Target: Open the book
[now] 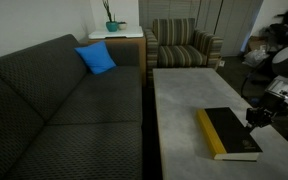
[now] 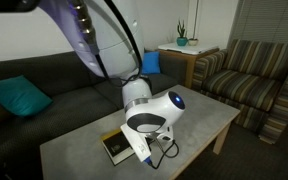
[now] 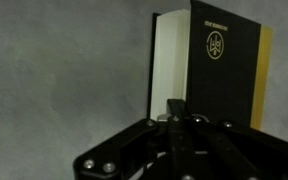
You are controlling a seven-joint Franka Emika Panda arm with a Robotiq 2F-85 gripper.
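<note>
The book (image 1: 229, 133) lies flat and closed on the grey table (image 1: 179, 100). Its cover is black, with a yellow spine on the side facing the sofa. In the wrist view the book (image 3: 212, 60) shows a gold emblem, white page edges at its left and a yellow strip at its right. My gripper (image 3: 176, 108) is shut, fingers pressed together, with its tip at the book's page-edge side, where pages meet cover. Nothing shows between the fingers. In an exterior view the gripper (image 1: 255, 118) sits at the book's far long edge. The arm hides part of the book (image 2: 112, 148) in the other exterior view.
A dark sofa (image 1: 54, 100) with a blue cushion (image 1: 96, 58) runs along the table's side. A striped armchair (image 1: 184, 45) and a side table with a plant (image 1: 112, 25) stand behind. A teal cushion (image 2: 19, 97) lies on the sofa.
</note>
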